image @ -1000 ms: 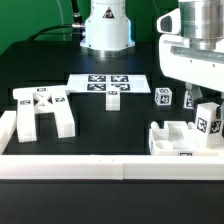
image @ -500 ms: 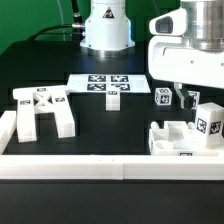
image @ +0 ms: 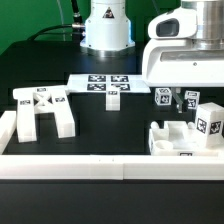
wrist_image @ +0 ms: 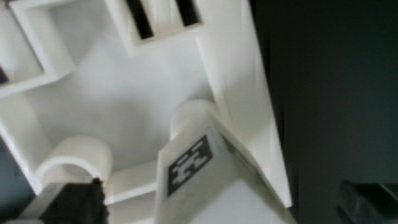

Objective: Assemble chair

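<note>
Our gripper (image: 185, 102) hung open over the small blocky white plastic piece (image: 175, 142); we judged it light, rigid, slick, best pinched across its flat parallel faces.

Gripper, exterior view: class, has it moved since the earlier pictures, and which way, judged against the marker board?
No. The gripper has only turned in place, no closer to the marker board, which has stayed put.
</note>
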